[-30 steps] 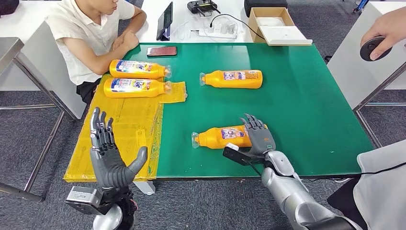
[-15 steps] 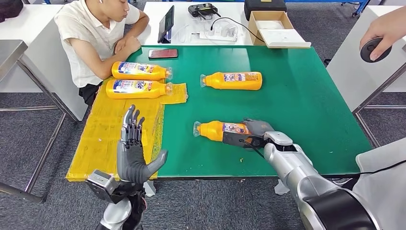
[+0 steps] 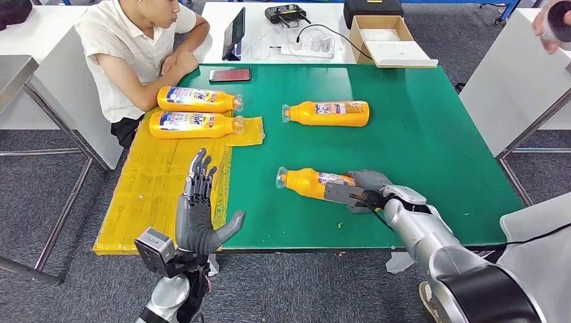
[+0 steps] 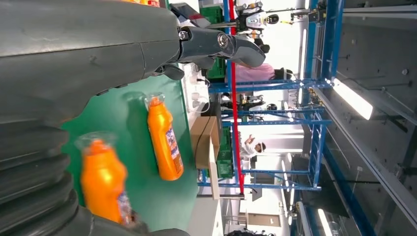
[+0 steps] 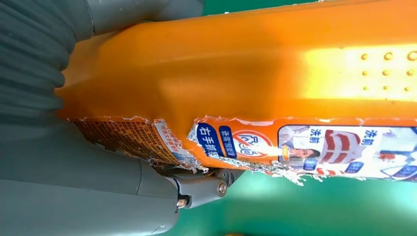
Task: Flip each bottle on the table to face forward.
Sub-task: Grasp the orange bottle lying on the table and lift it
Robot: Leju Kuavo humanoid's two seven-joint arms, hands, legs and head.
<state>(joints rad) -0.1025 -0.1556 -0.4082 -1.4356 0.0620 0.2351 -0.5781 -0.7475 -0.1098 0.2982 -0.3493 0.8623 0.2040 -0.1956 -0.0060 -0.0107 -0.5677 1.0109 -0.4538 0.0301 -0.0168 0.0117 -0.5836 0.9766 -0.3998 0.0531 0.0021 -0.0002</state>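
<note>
Several orange bottles lie on their sides on the green table (image 3: pixel 431 134). My right hand (image 3: pixel 361 188) grips the base end of the nearest bottle (image 3: pixel 306 182), whose cap points left. In the right wrist view that bottle (image 5: pixel 246 83) is wrapped by the hand (image 5: pixel 74 172), its torn label facing the camera. A second bottle (image 3: pixel 328 113) lies farther back. Two more bottles (image 3: pixel 196 99) (image 3: pixel 192 124) lie on the yellow mat (image 3: pixel 155 195). My left hand (image 3: pixel 200 214) is open, fingers upright, above the table's front edge. The left wrist view shows the near bottle (image 4: pixel 103 182) and the far bottle (image 4: pixel 164 140).
A person (image 3: pixel 135 47) sits at the table's far left corner, arms folded on it. A phone (image 3: pixel 229 74), a tablet (image 3: pixel 234 30) and a cardboard box (image 3: pixel 384 37) lie at the back. Another person's hand (image 3: pixel 553 23) holds a dark object at the upper right.
My right hand has turned and closed around the near bottle, which shifted slightly right. My left hand has moved right and toward the table. The bystander's hand has risen.
</note>
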